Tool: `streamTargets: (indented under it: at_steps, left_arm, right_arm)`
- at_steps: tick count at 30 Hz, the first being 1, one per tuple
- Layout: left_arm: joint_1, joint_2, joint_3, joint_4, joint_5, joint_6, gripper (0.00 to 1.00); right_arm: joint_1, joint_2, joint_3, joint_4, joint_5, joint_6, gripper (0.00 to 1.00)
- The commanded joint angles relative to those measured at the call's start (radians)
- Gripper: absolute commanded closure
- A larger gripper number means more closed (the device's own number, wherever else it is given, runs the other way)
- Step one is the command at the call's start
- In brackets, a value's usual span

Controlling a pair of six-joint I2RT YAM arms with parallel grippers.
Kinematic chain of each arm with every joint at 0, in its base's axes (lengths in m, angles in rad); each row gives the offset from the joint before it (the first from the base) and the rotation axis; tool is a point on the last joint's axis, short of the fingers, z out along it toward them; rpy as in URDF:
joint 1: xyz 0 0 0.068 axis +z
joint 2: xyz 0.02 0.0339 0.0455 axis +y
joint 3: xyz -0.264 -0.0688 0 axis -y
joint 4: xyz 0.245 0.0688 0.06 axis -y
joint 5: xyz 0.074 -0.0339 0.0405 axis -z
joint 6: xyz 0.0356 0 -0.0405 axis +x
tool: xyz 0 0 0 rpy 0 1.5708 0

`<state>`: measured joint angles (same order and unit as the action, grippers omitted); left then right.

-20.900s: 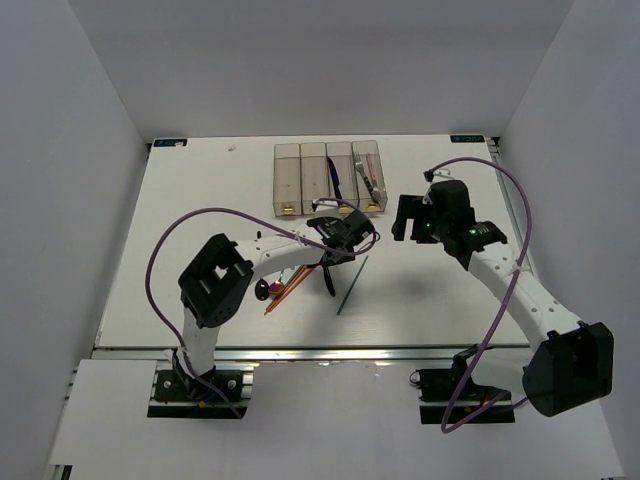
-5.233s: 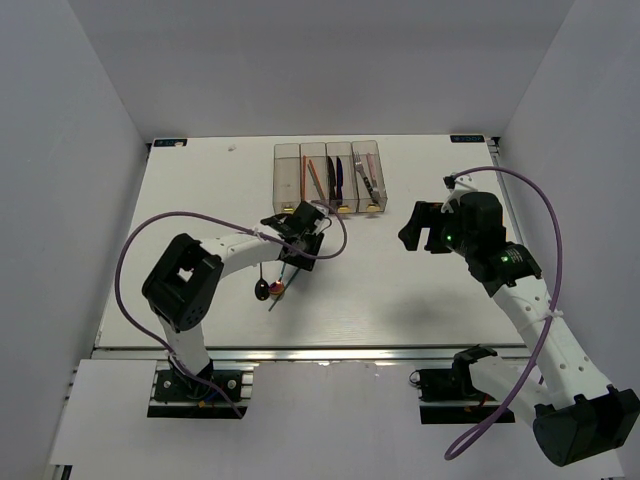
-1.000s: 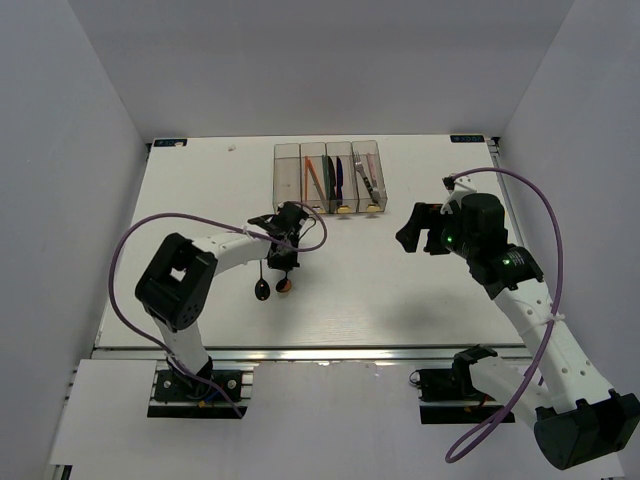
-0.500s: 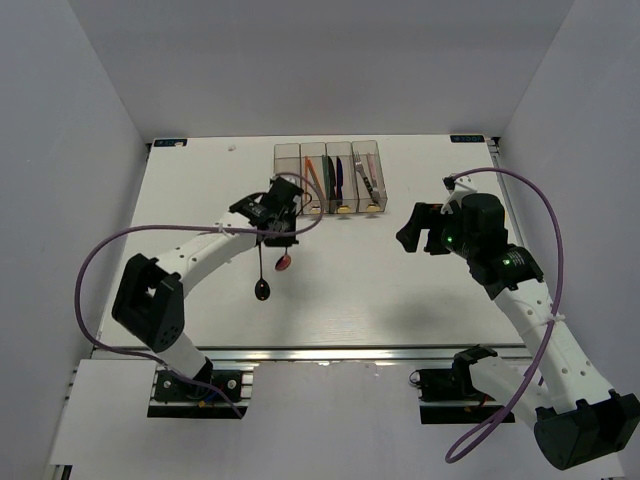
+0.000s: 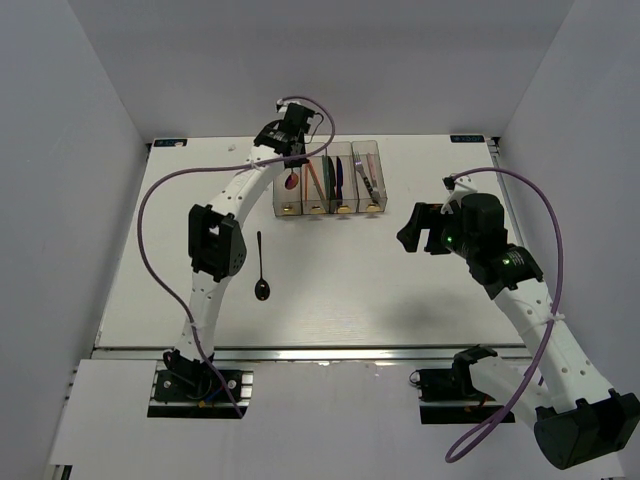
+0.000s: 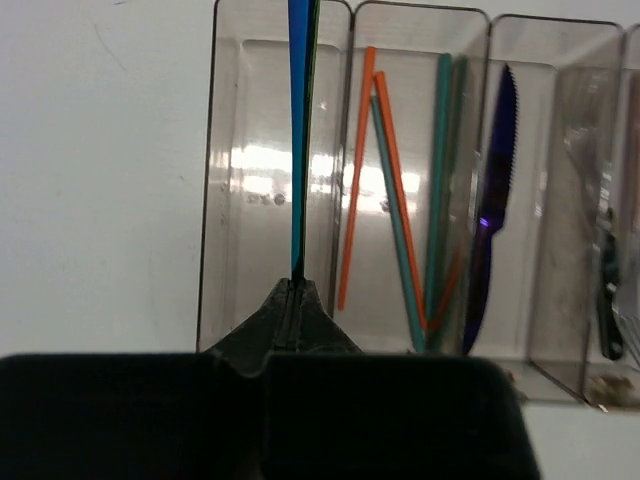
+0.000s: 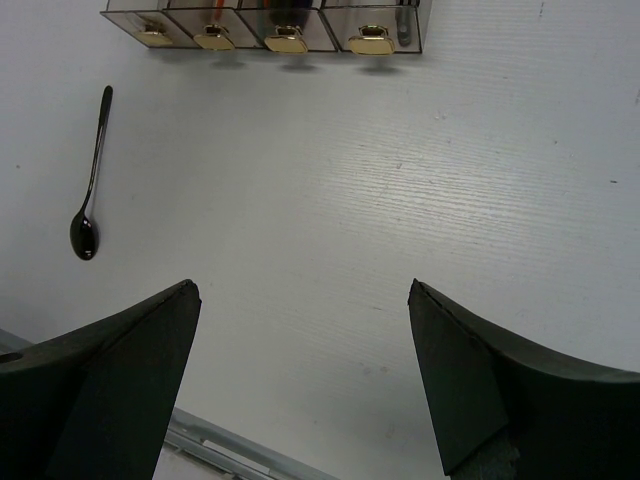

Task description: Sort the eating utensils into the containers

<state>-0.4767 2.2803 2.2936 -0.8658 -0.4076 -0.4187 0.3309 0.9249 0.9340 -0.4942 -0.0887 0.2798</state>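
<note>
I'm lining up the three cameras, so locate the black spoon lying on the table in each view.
Top external: black spoon on the table, left of centre, nearer the arm bases than the row of bins, bowl pointing toward the bases.
Right wrist: upper left of the picture, bowl lowest, below the bins.
Left wrist: not in it; the bins fill most of the view.
Shared landmark: the row of bins.

Light: bright, even | shadows: soft | glare: container floor (image 6: 262,160) just ahead of left pincer (image 6: 297,288) | blur: pincer's body
</note>
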Motion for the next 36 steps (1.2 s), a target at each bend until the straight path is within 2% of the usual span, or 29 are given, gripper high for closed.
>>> streamTargets:
  at_steps: [1,6,8,9,10,14,20,22,23,24,25,26,28,29,30,32,34,36]
  left_arm:
    - [0.044,0.054,0.106,-0.055,0.004,0.052,1.0]
    - [0.078,0.045,-0.009,0.056,0.075,0.093,1.0]
    - [0.078,0.05,-0.007,0.062,0.076,0.104,1.0]
    - [0.079,0.056,0.001,0.059,0.079,0.116,0.92]
    - [0.079,0.058,0.003,0.059,0.088,0.123,0.7]
    - [0.079,0.033,-0.022,0.08,0.119,0.132,0.44]
    - [0.085,-0.033,-0.08,0.062,0.104,0.109,0.36]
    - [0.085,-0.077,-0.14,0.047,0.046,0.09,0.33]
    - [0.085,-0.103,-0.225,0.033,0.024,0.081,0.33]
    - [0.084,-0.172,-0.29,0.016,0.004,0.052,0.26]
    - [0.085,-0.215,-0.365,0.02,0.003,0.035,0.26]
    - [0.084,-0.264,-0.54,0.042,0.019,0.018,0.26]
    - [0.084,-0.417,-0.713,0.125,0.07,-0.034,0.25]
    - [0.082,-0.468,-0.859,0.178,0.076,-0.058,0.25]
    - [0.081,-0.558,-0.92,0.198,0.081,-0.071,0.24]
    - [0.082,-0.631,-1.015,0.227,0.108,-0.077,0.22]
    - [0.082,-0.692,-1.119,0.275,0.139,-0.074,0.22]
    - [0.082,-0.7,-1.158,0.278,0.17,-0.075,0.23]
  right_arm:
    - [0.008,-0.009,0.014,0.022,0.007,-0.016,0.11]
    - [0.008,0.006,0.02,0.025,0.006,-0.018,0.11]
    - [0.01,0.015,0.028,0.023,0.001,-0.018,0.11]
    - [0.01,0.018,0.031,0.025,0.0,-0.018,0.11]
    - [0.01,0.022,0.031,0.023,-0.002,-0.016,0.11]
    - [0.011,0.029,0.031,0.028,0.0,-0.011,0.11]
    - [0.011,0.031,0.037,0.023,-0.002,-0.01,0.11]
    - [0.011,0.029,0.037,0.02,0.0,-0.01,0.11]
    - [0.01,0.028,0.037,0.02,0.0,-0.01,0.11]
    - [0.011,0.025,0.037,0.02,0.0,-0.011,0.11]
    - [0.011,0.022,0.032,0.022,-0.002,-0.011,0.11]
    - [0.011,0.019,0.026,0.028,-0.008,-0.011,0.11]
    - [0.013,0.018,0.025,0.031,-0.013,-0.011,0.11]
    - [0.013,0.02,0.026,0.028,-0.019,-0.013,0.11]
    - [0.016,0.02,0.028,0.026,-0.02,-0.013,0.11]
    - [0.017,0.014,0.028,0.023,-0.023,-0.014,0.11]
    - [0.02,0.003,0.028,0.025,-0.025,-0.013,0.1]
    - [0.02,-0.003,0.026,0.026,-0.028,-0.008,0.11]
